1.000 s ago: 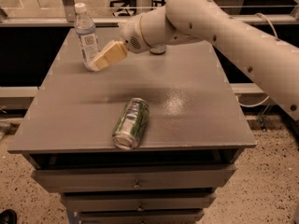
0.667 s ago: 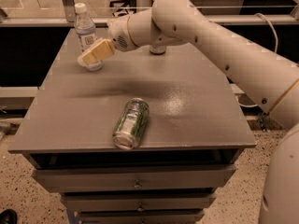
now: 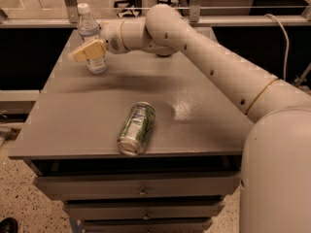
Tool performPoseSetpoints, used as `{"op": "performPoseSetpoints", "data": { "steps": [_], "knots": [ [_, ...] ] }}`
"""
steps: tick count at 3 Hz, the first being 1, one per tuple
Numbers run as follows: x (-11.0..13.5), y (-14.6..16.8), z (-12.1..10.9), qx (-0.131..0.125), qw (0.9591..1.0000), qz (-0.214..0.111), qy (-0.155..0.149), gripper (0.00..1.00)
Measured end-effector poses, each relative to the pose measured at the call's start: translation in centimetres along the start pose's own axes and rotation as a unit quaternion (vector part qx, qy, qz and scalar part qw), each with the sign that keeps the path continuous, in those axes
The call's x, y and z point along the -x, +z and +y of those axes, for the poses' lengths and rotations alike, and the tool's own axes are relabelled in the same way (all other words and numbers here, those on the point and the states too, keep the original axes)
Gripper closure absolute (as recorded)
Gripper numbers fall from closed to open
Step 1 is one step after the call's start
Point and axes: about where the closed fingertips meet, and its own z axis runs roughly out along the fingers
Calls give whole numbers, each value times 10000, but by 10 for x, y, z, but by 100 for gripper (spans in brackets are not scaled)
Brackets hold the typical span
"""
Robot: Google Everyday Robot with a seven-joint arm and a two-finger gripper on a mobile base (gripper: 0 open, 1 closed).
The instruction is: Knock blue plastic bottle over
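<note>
— At the far left corner of the bench [image 3: 204,106], that's where the bottle [image 3: 88,30] is?
— Yes. It stands on its base near the back edge, white cap up. It may lean a touch, but I can't be sure.
— And the claw [image 3: 82,54]?
— Right against it. It lies across the front of the bottle's lower half, pointing left, with the arm [image 3: 194,38] reaching in from the right over the back of the bench.
— Clenched or released?
— I cannot tell.
— So which step is this?
— The grasp itself, I'd judge. Contact looks made, but I can't tell whether the bottle is gripped yet, so I wouldn't call the task done.
— What does the next move call for?
— A firm hold on the bottle, then lifting it. The contact sits low on the body.
— Anything in the way?
— No. A can [image 3: 137,128] lies on its side near the front edge, well apart from the bottle. My worry is the corner: if knocked over, the bottle could roll off the bench.
</note>
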Motion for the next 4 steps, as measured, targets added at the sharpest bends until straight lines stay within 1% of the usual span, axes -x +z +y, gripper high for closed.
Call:
{"op": "performPoseSetpoints", "data": {
  "steps": [1,2,3,4],
  "knots": [
    [-4,12,-4,-19,9996,-228,185,26],
    [-3,10,-6,-41,9991,-341,259,57],
    [4,2,-6,-10,9991,-350,258,80],
    [20,-27,-24,-26,9994,-278,193,100]
  ]
}}
